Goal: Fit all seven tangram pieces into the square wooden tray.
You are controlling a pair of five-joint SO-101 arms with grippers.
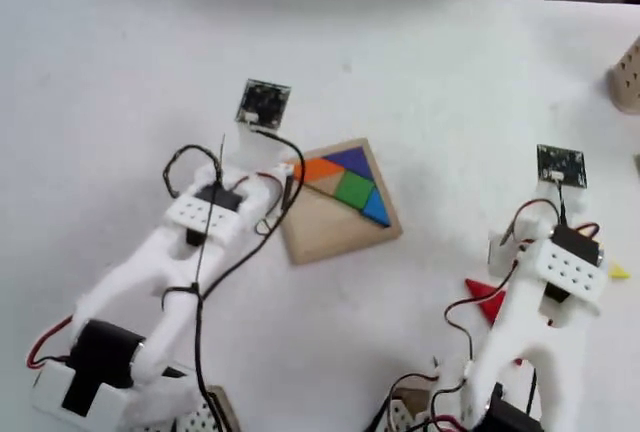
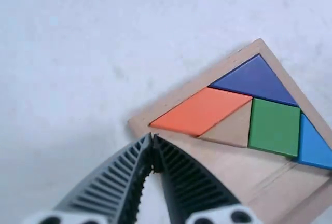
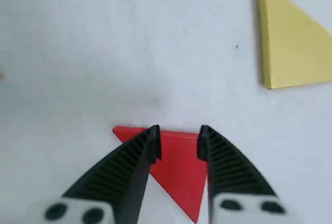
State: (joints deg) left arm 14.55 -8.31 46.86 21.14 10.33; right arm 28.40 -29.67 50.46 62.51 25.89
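Ribbed left claw (image 2: 153,142) pressed together, right claw (image 3: 179,134) spread over flat red triangle (image 3: 179,175)

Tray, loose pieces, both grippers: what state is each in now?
tray, partly filled, one half bare
left gripper, shut, at the tray's edge
right gripper, open
red triangle, loose on the table, below the right gripper
yellow triangle, loose on the table
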